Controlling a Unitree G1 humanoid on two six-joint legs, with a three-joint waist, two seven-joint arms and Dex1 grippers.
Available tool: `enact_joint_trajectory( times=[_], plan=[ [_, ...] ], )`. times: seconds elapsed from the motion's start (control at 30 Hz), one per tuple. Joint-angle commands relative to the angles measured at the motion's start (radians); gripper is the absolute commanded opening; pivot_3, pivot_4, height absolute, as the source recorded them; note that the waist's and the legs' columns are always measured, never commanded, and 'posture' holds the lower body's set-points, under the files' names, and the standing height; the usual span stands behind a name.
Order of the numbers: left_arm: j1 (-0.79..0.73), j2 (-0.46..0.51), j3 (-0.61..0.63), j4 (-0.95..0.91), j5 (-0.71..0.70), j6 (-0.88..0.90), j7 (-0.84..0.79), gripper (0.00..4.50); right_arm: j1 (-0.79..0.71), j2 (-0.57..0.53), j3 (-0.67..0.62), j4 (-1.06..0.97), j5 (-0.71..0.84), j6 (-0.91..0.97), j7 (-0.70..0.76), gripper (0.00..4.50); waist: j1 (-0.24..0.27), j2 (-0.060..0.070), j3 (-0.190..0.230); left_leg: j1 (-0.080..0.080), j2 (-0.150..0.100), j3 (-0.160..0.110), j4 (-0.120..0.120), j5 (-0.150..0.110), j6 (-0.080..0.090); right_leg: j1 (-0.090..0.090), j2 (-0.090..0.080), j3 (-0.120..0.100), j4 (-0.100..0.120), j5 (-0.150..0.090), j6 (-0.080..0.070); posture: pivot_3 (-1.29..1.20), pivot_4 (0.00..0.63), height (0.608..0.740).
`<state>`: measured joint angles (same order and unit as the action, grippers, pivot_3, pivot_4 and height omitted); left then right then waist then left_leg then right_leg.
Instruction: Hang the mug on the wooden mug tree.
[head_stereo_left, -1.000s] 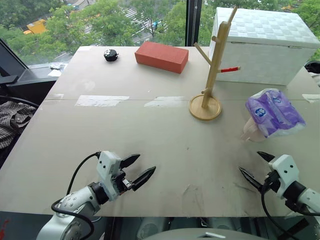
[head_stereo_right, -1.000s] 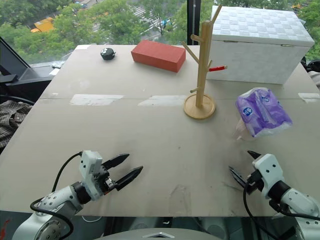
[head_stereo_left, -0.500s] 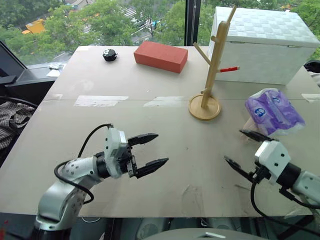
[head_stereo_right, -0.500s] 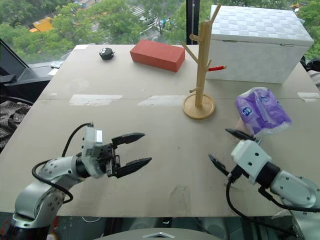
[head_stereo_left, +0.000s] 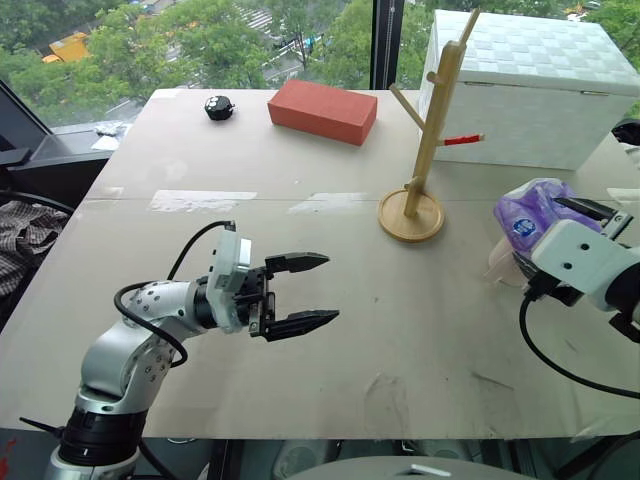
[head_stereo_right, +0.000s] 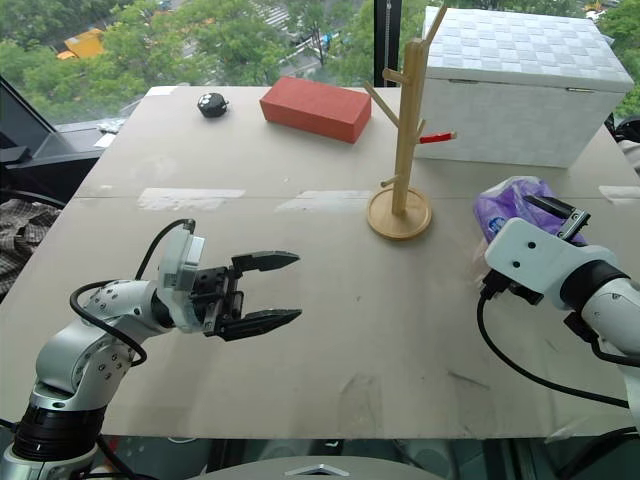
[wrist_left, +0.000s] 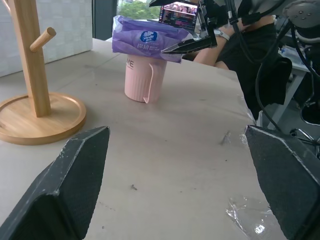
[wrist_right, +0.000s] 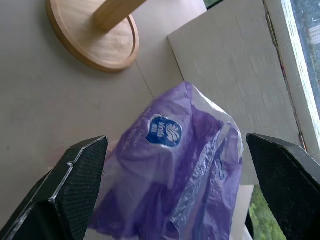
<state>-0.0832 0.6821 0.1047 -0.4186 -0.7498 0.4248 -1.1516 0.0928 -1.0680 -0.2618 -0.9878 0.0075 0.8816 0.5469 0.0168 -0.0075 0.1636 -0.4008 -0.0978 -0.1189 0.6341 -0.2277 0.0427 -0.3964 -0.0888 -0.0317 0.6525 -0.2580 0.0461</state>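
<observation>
While my left gripper (head_stereo_left: 303, 293) hangs open at lower left, my right gripper (wrist_right: 170, 195) spreads wide over the tissue packet (head_stereo_left: 533, 212) covering the mug (wrist_left: 144, 79), right of the wooden mug tree (head_stereo_left: 430, 130).

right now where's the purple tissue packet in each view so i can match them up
Left eye view: the tissue packet lies at the right edge, beside the right pincer.
Right eye view: same place, right of the mug tree's base.
Left wrist view: it rests on top of the mug.
Right wrist view: close up, between the fingers.
Shared landmark: the wooden mug tree.
</observation>
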Motion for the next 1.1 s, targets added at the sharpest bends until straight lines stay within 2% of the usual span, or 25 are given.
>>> enact_joint_trajectory(
  times=[0.03,0.1,0.2,0.23,0.27,0.33,0.47,0.6,0.73,0.9,1.0,1.1],
  plan=[
    [-0.010,0.002,-0.001,-0.030,-0.007,-0.003,0.007,4.43,-0.008,0.010,0.013,0.012,-0.007,0.068,0.002,4.50,0.000,0.000,0.000,0.000,0.000,0.000,0.000,0.000,0.000,0.000,0.000,0.000,0.000,0.000,0.000,0.00,0.150,0.740],
    [-0.002,-0.004,-0.004,-0.047,-0.006,-0.002,0.020,4.43,-0.037,0.011,0.030,0.023,-0.001,0.110,0.001,4.50,-0.001,0.000,0.000,0.000,0.000,0.000,0.000,0.000,0.000,0.000,0.000,0.000,0.000,0.000,0.000,0.00,0.150,0.740],
    [0.007,-0.008,-0.005,-0.061,-0.008,-0.001,0.036,4.50,-0.081,0.027,0.038,0.025,0.023,0.176,0.008,3.67,-0.001,-0.001,0.001,0.000,0.000,0.000,0.000,0.000,0.000,0.000,0.000,0.000,0.000,0.000,0.000,0.00,0.150,0.740],
    [0.010,-0.008,-0.005,-0.064,-0.008,-0.001,0.038,4.50,-0.094,0.035,0.039,0.025,0.031,0.195,0.010,3.29,-0.001,-0.001,0.001,0.000,0.000,0.000,0.000,0.000,0.000,0.000,0.000,0.000,0.000,0.000,0.000,0.00,0.150,0.740],
    [0.013,-0.008,-0.005,-0.068,-0.008,-0.002,0.039,4.50,-0.103,0.041,0.040,0.024,0.039,0.209,0.011,2.70,-0.001,-0.001,0.001,0.000,0.000,0.000,0.000,0.000,0.000,0.000,0.000,0.000,0.001,0.000,0.000,0.00,0.150,0.740],
    [0.017,-0.008,-0.006,-0.074,-0.009,-0.002,0.043,4.50,-0.119,0.048,0.044,0.025,0.045,0.232,0.010,2.13,-0.001,-0.001,0.001,0.000,0.000,0.000,0.000,0.000,0.000,0.000,0.000,0.000,0.001,0.000,0.000,0.00,0.150,0.740],
    [0.009,-0.010,-0.012,-0.087,-0.013,0.006,0.059,4.50,-0.124,0.052,0.044,0.021,0.053,0.252,0.009,0.12,-0.001,-0.001,0.001,0.000,0.000,0.000,0.000,0.000,0.000,0.000,0.000,0.000,0.000,0.000,0.000,0.00,0.150,0.740],
    [-0.010,-0.015,-0.028,-0.092,-0.017,0.015,0.074,4.50,-0.139,0.074,0.002,0.011,0.067,0.288,0.007,0.05,-0.001,-0.001,0.001,0.000,0.000,0.000,0.000,0.000,0.000,0.000,0.000,0.000,0.000,0.000,0.000,0.00,0.150,0.740],
    [-0.038,-0.027,-0.048,-0.084,-0.018,0.022,0.082,4.50,-0.223,0.106,-0.123,0.045,0.066,0.360,-0.012,0.05,0.000,-0.001,0.001,0.000,0.000,0.000,0.000,0.000,0.000,0.000,0.000,0.000,0.001,0.000,0.000,0.00,0.150,0.740],
    [-0.073,-0.045,-0.065,-0.059,-0.013,0.021,0.080,4.50,-0.281,0.091,-0.249,0.150,0.036,0.374,-0.040,0.05,0.001,-0.001,0.001,0.000,0.000,0.000,0.001,0.000,0.000,0.000,0.000,0.000,0.001,0.001,0.000,0.00,0.150,0.740],
    [-0.092,-0.055,-0.073,-0.045,-0.011,0.017,0.078,4.50,-0.234,0.114,-0.275,0.260,0.025,0.297,-0.048,0.05,0.000,-0.001,0.001,0.000,0.000,0.001,0.001,0.001,-0.001,0.000,0.000,0.000,0.001,0.001,0.000,0.00,0.150,0.740],
    [-0.102,-0.068,-0.073,-0.046,-0.016,0.018,0.088,4.50,-0.146,0.172,-0.239,0.443,0.015,0.139,-0.057,0.05,0.000,-0.002,0.000,0.000,0.000,0.001,0.001,0.002,-0.002,0.001,0.000,0.000,0.001,0.001,0.000,0.00,0.150,0.740]
  ],
)
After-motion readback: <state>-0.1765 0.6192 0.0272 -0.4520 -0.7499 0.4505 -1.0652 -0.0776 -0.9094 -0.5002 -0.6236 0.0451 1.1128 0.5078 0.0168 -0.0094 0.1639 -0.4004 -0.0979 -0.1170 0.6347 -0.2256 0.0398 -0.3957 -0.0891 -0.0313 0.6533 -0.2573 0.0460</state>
